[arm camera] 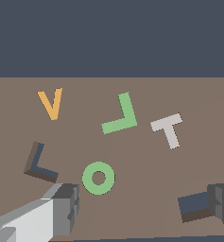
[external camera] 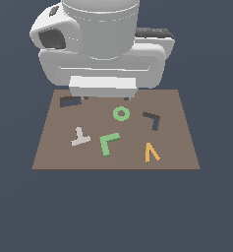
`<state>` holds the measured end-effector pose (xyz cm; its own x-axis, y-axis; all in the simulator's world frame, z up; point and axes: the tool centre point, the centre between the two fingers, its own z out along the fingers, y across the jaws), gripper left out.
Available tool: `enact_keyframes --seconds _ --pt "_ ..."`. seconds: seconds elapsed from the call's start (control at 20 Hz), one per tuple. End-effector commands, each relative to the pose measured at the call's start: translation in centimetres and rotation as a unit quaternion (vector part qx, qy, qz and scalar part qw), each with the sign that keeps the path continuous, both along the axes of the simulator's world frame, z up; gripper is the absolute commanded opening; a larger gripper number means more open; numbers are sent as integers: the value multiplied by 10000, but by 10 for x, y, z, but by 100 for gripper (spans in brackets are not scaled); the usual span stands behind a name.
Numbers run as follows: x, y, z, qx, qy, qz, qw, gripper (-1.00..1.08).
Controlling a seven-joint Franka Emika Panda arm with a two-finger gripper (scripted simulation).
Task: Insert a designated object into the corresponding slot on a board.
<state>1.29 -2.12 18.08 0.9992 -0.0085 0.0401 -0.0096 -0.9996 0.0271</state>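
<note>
The green L-shaped block (external camera: 105, 145) lies flat near the middle of the brown board (external camera: 179, 150); it also shows in the wrist view (arm camera: 119, 125). The dark L-shaped slot (external camera: 156, 123) is cut into the board toward the exterior view's right and shows in the wrist view too (arm camera: 34, 160). My gripper (arm camera: 144, 204) is open and empty, its grey fingers (arm camera: 66, 205) spread wide, hovering above the board's far edge over the green ring. In the exterior view the gripper's white hand shows plainly below the arm's body. The block and the slot are apart.
On the board (arm camera: 189, 94) lie a green ring (external camera: 121, 113) (arm camera: 98, 177), an orange V-shaped piece (external camera: 151, 152) (arm camera: 51, 103) and a grey T-shaped piece (external camera: 79, 137) (arm camera: 168, 128). A dark rectangular cut-out (external camera: 69, 102) (arm camera: 194, 207) sits at the far corner on the exterior view's left.
</note>
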Motion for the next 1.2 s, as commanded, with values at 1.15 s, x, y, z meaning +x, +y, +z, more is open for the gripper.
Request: enact_keyframes --seconds 1.15 --pt "51 3 -102 94 165 1021 9946 100"
